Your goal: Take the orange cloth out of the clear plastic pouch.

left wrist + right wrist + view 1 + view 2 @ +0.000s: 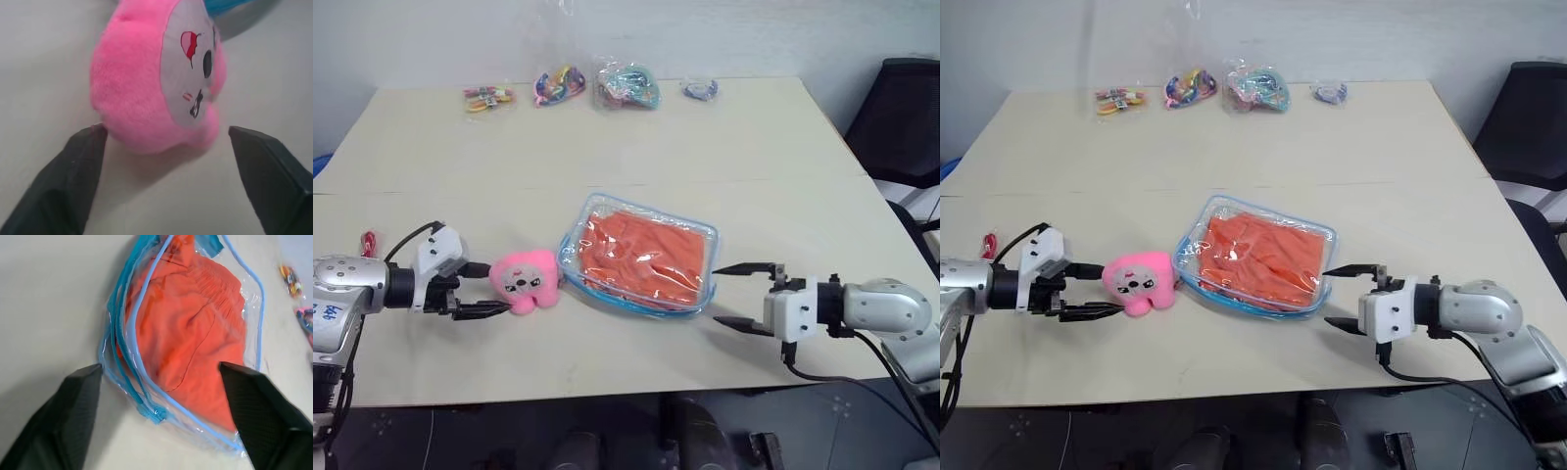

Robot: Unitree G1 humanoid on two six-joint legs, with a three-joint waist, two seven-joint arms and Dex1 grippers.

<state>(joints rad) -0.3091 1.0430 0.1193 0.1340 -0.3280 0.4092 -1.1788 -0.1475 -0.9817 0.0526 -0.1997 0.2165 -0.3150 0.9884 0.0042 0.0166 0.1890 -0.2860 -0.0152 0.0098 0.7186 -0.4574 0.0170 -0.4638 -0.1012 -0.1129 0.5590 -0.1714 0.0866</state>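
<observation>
The clear plastic pouch (pixel 641 257) lies mid-table with the orange cloth (pixel 644 255) still inside. I judge the pouch slick and floppy and the cloth soft and light, so I'd pinch the blue zipper edge (pixel 146 406) (it gapes toward me). My right gripper (pixel 741 296), at the pouch's 4 o'clock, gapes wide, touching nothing. My left gripper (pixel 481 290), also spread, flanks the pink plush toy (pixel 526 279) at the pouch's 9 o'clock without clamping it.

Bright even light, soft shadows under things, wrist views blurred (closest parts most), faint pouch (pixel 641 257) glare
</observation>
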